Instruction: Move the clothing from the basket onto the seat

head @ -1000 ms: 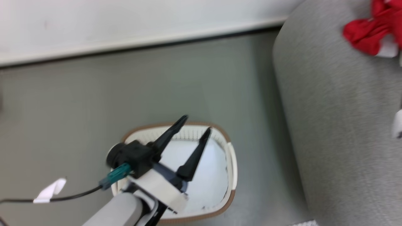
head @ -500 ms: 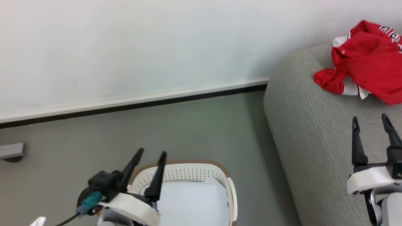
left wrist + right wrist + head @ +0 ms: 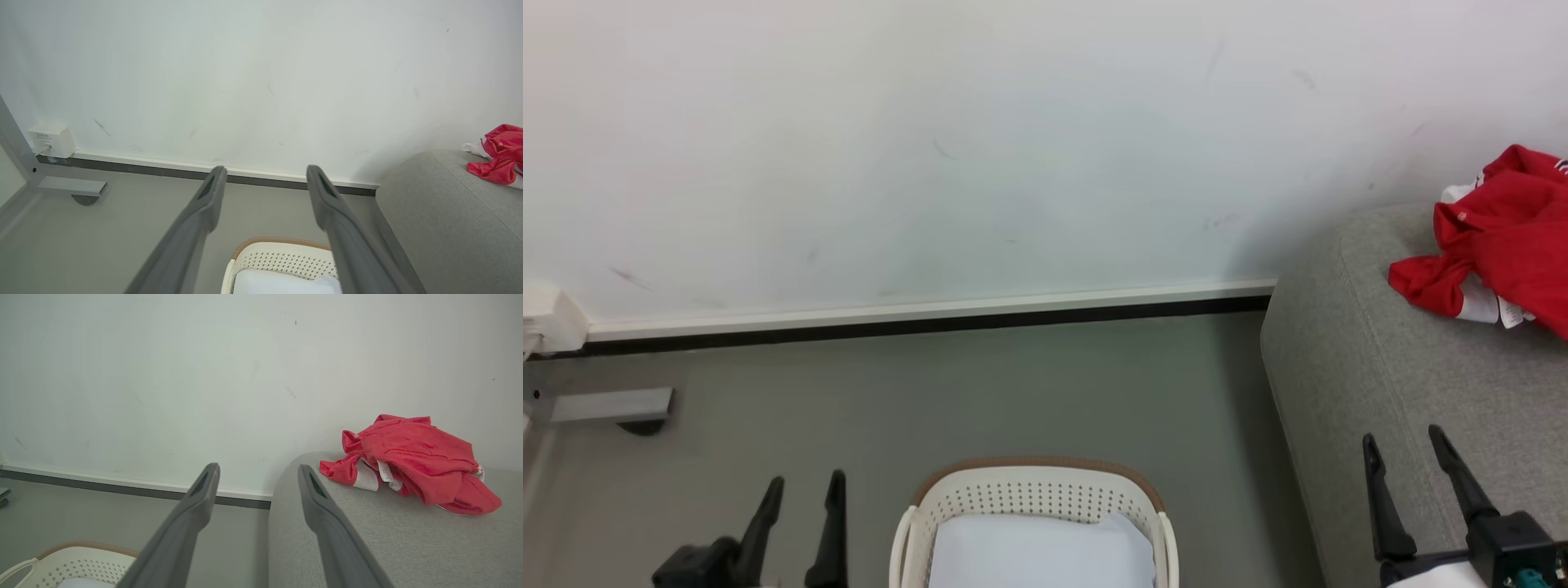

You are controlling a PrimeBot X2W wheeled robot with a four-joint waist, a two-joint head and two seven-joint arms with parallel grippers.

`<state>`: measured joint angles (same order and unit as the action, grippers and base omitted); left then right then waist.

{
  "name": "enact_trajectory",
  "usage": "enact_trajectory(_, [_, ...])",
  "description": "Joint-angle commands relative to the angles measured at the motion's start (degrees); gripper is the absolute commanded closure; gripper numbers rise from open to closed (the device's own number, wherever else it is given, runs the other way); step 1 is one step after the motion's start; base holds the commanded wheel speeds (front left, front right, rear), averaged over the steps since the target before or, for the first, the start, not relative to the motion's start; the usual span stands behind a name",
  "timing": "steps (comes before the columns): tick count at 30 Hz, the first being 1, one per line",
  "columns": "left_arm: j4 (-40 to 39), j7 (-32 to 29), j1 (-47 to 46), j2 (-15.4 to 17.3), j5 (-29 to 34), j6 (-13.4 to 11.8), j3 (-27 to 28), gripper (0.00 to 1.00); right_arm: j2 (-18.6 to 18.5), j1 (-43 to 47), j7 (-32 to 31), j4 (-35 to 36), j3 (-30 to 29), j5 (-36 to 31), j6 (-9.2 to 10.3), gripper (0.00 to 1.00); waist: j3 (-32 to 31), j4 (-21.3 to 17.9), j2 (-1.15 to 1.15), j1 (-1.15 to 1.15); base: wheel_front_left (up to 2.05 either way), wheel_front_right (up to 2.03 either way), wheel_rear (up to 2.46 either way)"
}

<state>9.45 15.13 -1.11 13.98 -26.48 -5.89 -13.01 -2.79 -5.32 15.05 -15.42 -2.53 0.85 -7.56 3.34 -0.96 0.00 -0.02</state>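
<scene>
1. Change since the earlier frame: the whole head view has swung upward, so more wall shows. Judged against the basket (image 3: 1037,466) itself, my left pincer (image 3: 807,482) was above it and now stands at the lower left of the frame, clear of the rim.
2. Left pincer: released, fingers spread, nothing between them.
3. Right pincer (image 3: 1402,437): lower right of the frame, likewise released and empty, above the seat (image 3: 1380,367).
4. Clothing (image 3: 1511,237): a crumpled red heap at the upper right, lying on the seat close to the wall and well apart from both pincers. The frame edge cuts it off.
5. Basket, bottom centre: a pale pad (image 3: 1037,555) lies inside. I cannot tell whether any red fabric hides beneath it.
6. Hazard: another reach into the basket could seize the pad by mistake, since no red fabric shows there. My fingers might also catch the perforated wall and tip the basket.
</scene>
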Motion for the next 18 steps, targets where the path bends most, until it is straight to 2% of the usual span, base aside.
enact_trajectory(1, [0.4, 0.0, 1.7, -0.7, 1.7, 1.1, 1.7, 0.00, -0.2, 1.4, 0.2, 0.2, 0.5, 0.9, 0.15, 0.00, -0.9, 0.4, 0.00, 0.02, 0.00, 0.00, 0.00])
enact_trajectory(9, [-0.8, 0.0, 6.9, -5.6, 8.3, 6.7, 11.2, 0.00, -0.2, 4.2, 0.2, 0.6, 2.2, 3.4, 0.15, 0.00, -3.2, -0.2, 0.00, 0.02, 0.00, 0.00, 0.00])
enact_trajectory(13, [-0.8, 0.0, 7.9, -7.7, 10.8, 9.5, 14.1, 0.00, -0.2, 4.6, 0.2, 0.6, 3.0, 3.8, 0.15, 0.00, -3.6, -0.5, 0.00, 0.02, 0.00, 0.00, 0.00])
enact_trajectory(18, [0.0, 0.0, 8.0, -9.2, 12.6, 11.5, 15.9, 0.00, -0.2, 4.6, 0.2, 0.5, 3.6, 4.0, 0.15, 0.00, -3.8, -0.6, 0.00, 0.02, 0.00, 0.00, 0.00])
